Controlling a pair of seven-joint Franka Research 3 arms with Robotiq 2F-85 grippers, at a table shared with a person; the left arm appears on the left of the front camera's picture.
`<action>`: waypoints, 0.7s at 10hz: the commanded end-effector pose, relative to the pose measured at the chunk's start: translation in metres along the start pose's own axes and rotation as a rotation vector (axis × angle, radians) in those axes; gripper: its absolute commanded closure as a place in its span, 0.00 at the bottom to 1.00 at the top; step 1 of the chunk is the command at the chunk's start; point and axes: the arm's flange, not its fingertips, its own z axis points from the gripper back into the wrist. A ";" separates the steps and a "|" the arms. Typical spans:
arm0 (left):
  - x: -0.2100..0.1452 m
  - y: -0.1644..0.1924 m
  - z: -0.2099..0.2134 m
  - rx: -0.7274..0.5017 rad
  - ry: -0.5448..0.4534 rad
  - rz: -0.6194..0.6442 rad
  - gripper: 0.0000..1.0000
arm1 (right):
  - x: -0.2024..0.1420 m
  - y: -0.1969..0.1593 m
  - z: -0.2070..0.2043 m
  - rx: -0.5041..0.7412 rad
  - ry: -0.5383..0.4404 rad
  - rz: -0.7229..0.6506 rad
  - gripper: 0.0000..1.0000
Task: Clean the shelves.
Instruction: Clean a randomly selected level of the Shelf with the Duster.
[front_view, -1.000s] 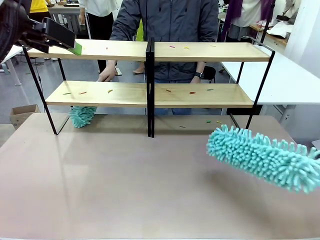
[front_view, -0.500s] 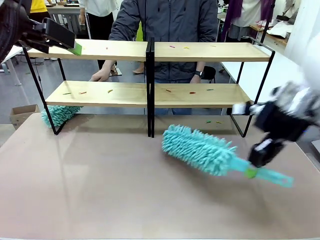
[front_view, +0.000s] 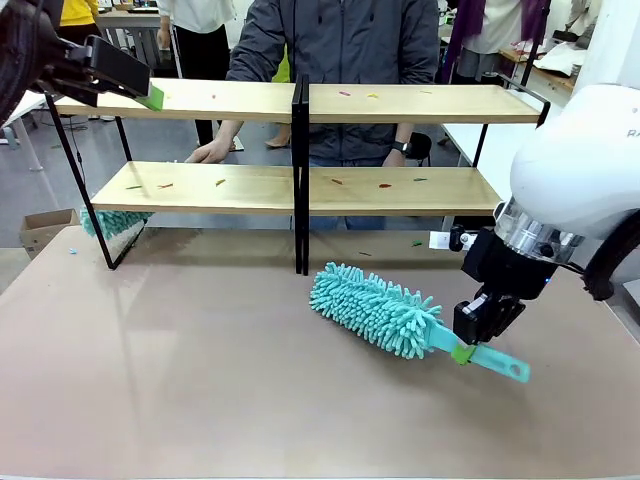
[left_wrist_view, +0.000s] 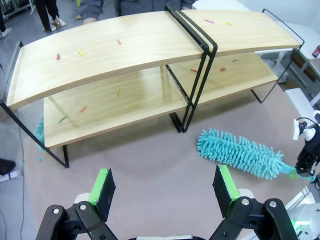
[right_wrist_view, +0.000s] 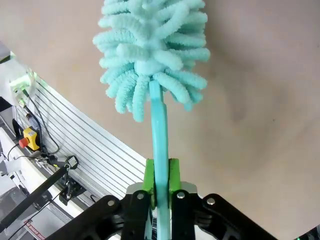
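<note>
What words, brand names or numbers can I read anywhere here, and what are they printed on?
Nothing can be quoted with certainty.
Dark letters on the right arm's white shell: cut off by the picture's edge, unreadable.
Red-and-white label on equipment beside the table, in the right wrist view: too small to read.
The shelves and the duster: no print visible.

The duster (front_view: 375, 310) is before the shelves' (front_view: 400, 190) right half.

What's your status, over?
Right claw shut on duster handle. Left claw open, high at left. Scraps on shelves. Person's hand at lower board's far edge.
</note>
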 end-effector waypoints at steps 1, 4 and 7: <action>0.000 0.001 0.001 -0.005 -0.011 0.000 0.00 | 0.005 -0.012 0.000 0.027 -0.073 -0.035 0.88; 0.000 0.001 0.001 -0.005 -0.011 0.000 0.00 | 0.039 -0.036 -0.010 0.113 -0.129 -0.018 0.88; 0.000 0.001 0.001 -0.005 -0.011 0.000 0.00 | 0.056 -0.065 -0.008 0.123 -0.176 -0.043 0.88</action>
